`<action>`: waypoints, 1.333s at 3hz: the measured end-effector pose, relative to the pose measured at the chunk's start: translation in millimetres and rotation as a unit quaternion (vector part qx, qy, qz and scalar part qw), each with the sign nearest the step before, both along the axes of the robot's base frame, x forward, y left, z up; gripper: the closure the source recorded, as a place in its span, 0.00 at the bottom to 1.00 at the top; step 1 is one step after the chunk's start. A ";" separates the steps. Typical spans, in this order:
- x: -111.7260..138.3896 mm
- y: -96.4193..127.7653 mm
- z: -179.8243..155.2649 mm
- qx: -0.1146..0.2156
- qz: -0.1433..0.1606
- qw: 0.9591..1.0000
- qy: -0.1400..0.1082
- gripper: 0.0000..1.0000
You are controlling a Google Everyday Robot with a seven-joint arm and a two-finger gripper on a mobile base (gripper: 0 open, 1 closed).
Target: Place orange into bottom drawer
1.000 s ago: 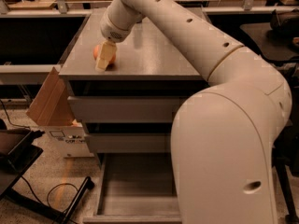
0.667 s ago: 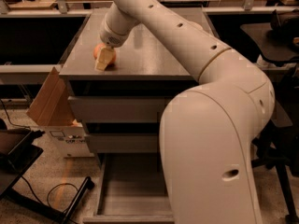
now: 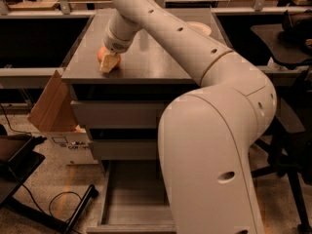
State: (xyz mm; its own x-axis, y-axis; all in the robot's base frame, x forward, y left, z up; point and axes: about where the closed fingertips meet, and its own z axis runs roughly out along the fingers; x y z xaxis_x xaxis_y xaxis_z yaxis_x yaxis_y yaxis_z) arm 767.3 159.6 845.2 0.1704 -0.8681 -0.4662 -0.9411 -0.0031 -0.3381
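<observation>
The orange [image 3: 102,54] sits on the left part of the grey cabinet's top [image 3: 156,65]. My gripper [image 3: 109,63] reaches down from the long white arm and is right at the orange, closing around it. The orange is partly hidden behind the gripper. The bottom drawer [image 3: 131,201] is pulled out at the foot of the cabinet, and its flat grey floor shows bare. My arm's big white body covers the drawer's right part.
A white bowl [image 3: 201,28] stands at the back right of the cabinet top, partly behind the arm. The two upper drawers [image 3: 117,115] are closed. A cardboard box [image 3: 51,106] leans at the cabinet's left. A black chair [image 3: 287,38] is at the right, and a black stand with a cable [image 3: 29,179] at the lower left.
The gripper stays at the orange on the cabinet top. The arm's elbow and body have swung left and nearer, covering more of the cabinet's right side.
</observation>
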 end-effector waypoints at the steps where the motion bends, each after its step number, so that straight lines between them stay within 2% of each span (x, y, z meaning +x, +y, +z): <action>1: 0.0 0.0 1.8 0.000 0.000 1.000 0.000 0.95; 2: -3.7 -2.1 8.7 0.013 0.011 1.000 -0.006 1.00; 3: -21.8 -8.9 44.2 0.033 0.032 0.998 -0.037 1.00; 4: -58.5 -31.7 105.8 0.071 0.029 0.993 -0.093 1.00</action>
State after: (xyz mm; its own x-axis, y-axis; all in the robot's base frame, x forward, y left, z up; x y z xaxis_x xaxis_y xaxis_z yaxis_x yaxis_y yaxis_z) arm 708.8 127.9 951.0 0.3124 -0.7818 -0.5396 -0.8619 0.0056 -0.5070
